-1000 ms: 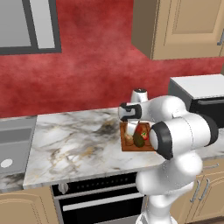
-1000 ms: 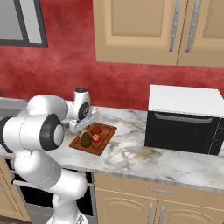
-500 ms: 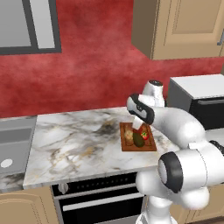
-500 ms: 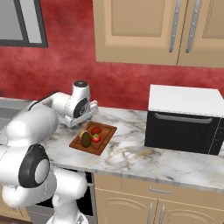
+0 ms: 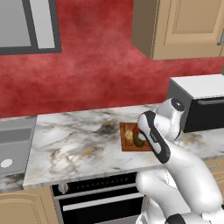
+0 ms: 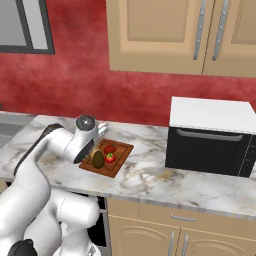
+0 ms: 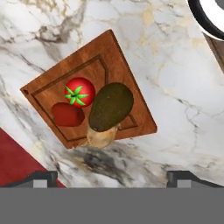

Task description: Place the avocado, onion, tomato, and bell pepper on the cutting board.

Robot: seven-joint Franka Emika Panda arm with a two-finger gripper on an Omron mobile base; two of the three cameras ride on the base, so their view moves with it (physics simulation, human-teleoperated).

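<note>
The robot is a glossy white arm [image 5: 175, 175] of rounded, bulbous segments rising from the lower right of the left base frame and the lower left of the right base frame, with dark grey bands and black seams at the joints. A dark strip runs along its slim forearm link [image 5: 154, 141], and a round grey cap with a dark ring [image 6: 85, 121] tops the wrist.
</note>
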